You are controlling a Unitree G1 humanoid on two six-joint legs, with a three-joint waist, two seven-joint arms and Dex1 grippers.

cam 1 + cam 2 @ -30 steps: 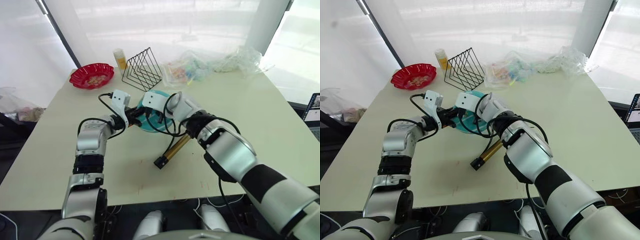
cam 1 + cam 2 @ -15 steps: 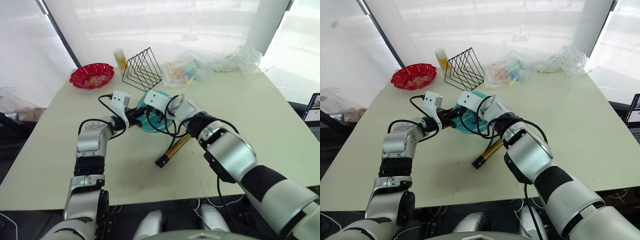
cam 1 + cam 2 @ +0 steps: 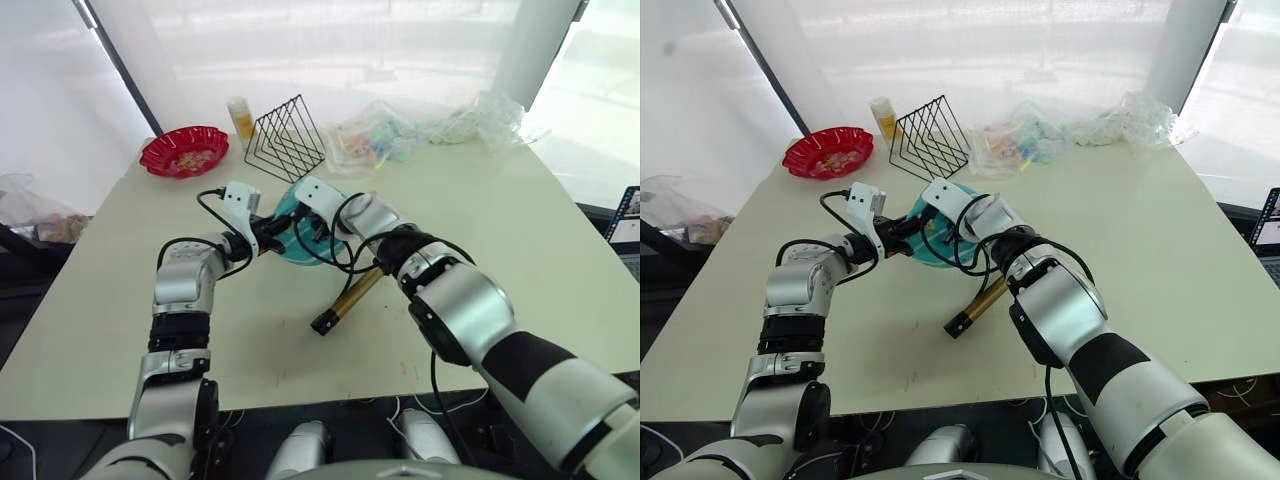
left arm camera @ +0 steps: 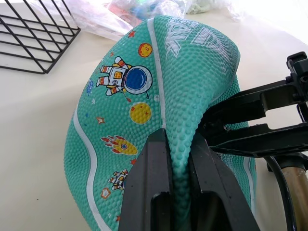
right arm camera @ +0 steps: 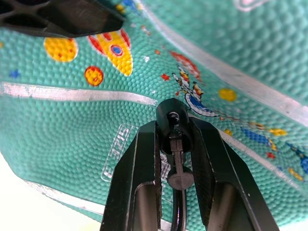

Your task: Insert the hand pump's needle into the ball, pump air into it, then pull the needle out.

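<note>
Pinching ball [image 4: 159, 96] in left jaws, right jaws clamping needle [image 5: 173, 126] against it

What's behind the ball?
Behind the ball stands a black wire rack, with clear plastic bags further right on the table. The table directly under the ball is covered by it and both grippers.
</note>
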